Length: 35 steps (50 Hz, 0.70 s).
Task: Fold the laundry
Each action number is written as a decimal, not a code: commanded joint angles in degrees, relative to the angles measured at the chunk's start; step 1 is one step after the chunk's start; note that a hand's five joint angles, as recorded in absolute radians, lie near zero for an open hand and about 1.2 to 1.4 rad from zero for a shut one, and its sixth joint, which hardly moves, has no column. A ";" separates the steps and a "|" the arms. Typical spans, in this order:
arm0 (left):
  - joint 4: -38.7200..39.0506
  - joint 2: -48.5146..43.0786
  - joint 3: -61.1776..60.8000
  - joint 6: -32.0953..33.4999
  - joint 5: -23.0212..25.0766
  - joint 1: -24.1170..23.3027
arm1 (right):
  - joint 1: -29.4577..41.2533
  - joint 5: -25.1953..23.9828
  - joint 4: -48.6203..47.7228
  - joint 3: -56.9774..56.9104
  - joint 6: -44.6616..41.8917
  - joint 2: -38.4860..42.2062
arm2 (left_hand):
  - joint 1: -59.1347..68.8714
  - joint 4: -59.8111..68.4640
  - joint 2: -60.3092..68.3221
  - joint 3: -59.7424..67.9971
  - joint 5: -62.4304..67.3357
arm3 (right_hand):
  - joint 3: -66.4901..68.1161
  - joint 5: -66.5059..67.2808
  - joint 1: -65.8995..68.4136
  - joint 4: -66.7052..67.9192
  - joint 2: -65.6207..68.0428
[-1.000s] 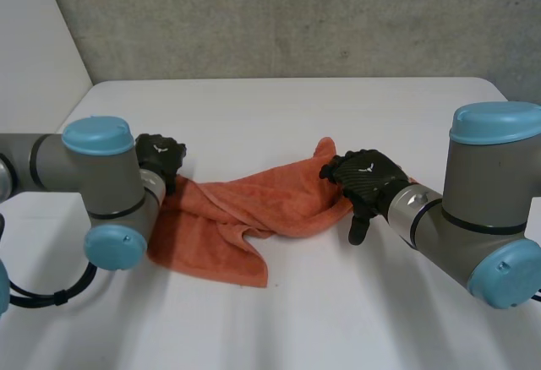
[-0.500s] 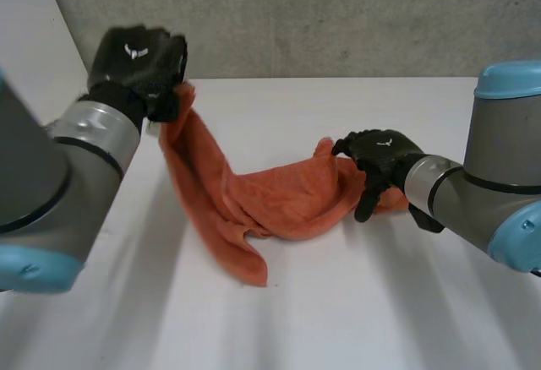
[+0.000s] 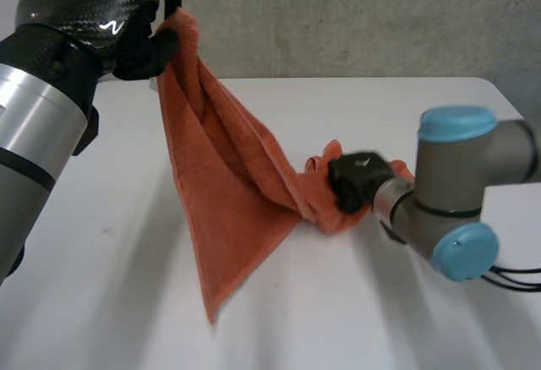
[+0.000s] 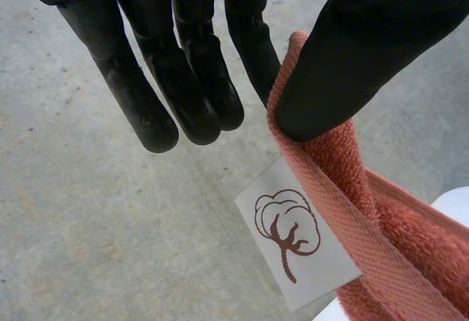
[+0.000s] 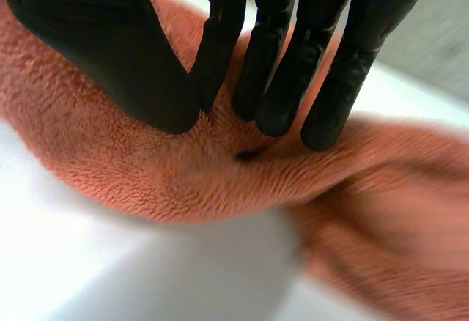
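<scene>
Closest to the head camera, the left arm [image 3: 34, 133] rises steeply, and the black left hand [image 3: 101, 7] is held high above the near left part of the table. It grips one corner of a soft orange terry-cloth towel [image 3: 228, 184]. In the left wrist view, the thumb [image 4: 352, 64] presses the towel's [image 4: 381, 211] stitched hem against the side of one finger, while the other fingers [image 4: 183, 79] hang straight and touch nothing. A small white rectangular fabric label [image 4: 297, 244], printed with a brown cotton-boll mark, hangs from the hem just below the thumb.

From that pinched corner the towel drops as a wide, slanted sheet. Its lowest corner points down at the smooth white table [image 3: 406, 319], on the near side; whether it touches the surface cannot be told. The upper edge of the sheet runs tight and diagonally, down and away towards the right.

Farther back, the towel's other end lies bunched on the table around the black right hand [image 3: 359, 182], which sits low at the end of the bent right arm [image 3: 456, 184]. In the right wrist view, the thumb and fingers of the right hand [image 5: 278, 57] close together on a raised ridge of the towel [image 5: 146, 167], pinching it.

Beyond the table's far edge stands a rough grey concrete wall [image 3: 355, 24].
</scene>
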 commanded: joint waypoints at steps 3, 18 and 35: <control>0.38 0.00 -2.48 -0.22 0.15 5.55 | -4.79 -0.51 4.16 1.88 -8.79 -20.34 | 15.72 11.72 11.53 11.72 15.19 | 12.70 14.72 24.81 12.50 14.10; 0.82 -12.75 -9.60 -1.62 0.68 6.17 | -12.01 -7.45 25.27 -18.51 -18.12 -8.84 | 15.72 11.72 11.53 11.72 15.19 | 12.70 14.72 24.81 12.50 14.10; 3.98 -17.84 -8.81 -1.71 0.68 13.37 | -7.88 -7.54 3.75 10.30 -9.60 -14.64 | 15.72 11.72 11.53 11.72 15.19 | -35.50 -33.49 -23.39 -35.70 -34.10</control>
